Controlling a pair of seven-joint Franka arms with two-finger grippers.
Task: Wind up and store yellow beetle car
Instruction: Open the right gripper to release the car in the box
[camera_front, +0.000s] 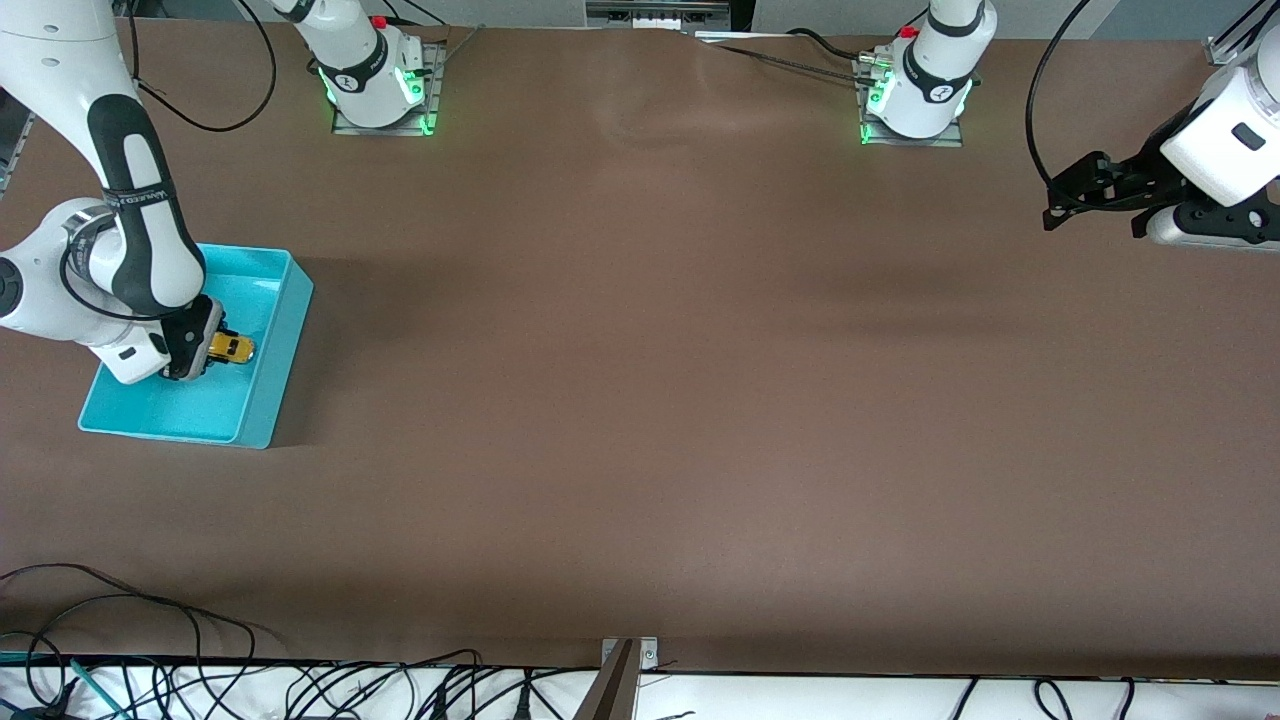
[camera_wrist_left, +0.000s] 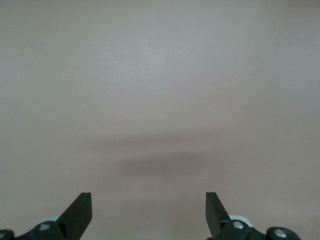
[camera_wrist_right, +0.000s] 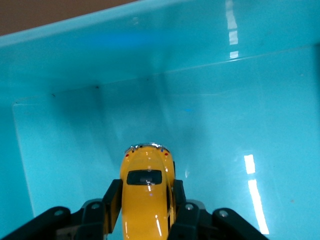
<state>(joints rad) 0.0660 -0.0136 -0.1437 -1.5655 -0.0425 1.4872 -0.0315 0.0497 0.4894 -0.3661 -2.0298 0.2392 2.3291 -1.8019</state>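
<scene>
The yellow beetle car (camera_front: 232, 348) is inside the turquoise bin (camera_front: 283, 320) at the right arm's end of the table. My right gripper (camera_front: 200, 350) is down in the bin and opening around the car. In the right wrist view the car (camera_wrist_right: 146, 192) sits between the two black fingers (camera_wrist_right: 111, 200), which are at its sides, just over the bin's floor (camera_wrist_right: 225, 125). My left gripper (camera_front: 1060, 200) is open and empty, held up over the left arm's end of the table; its fingertips (camera_wrist_left: 80, 210) stand wide apart over bare table.
The brown table (camera_front: 650, 400) stretches between the arms. Cables (camera_front: 150, 650) lie along the table edge nearest the front camera. The two arm bases (camera_front: 375, 80) stand along the table's other edge.
</scene>
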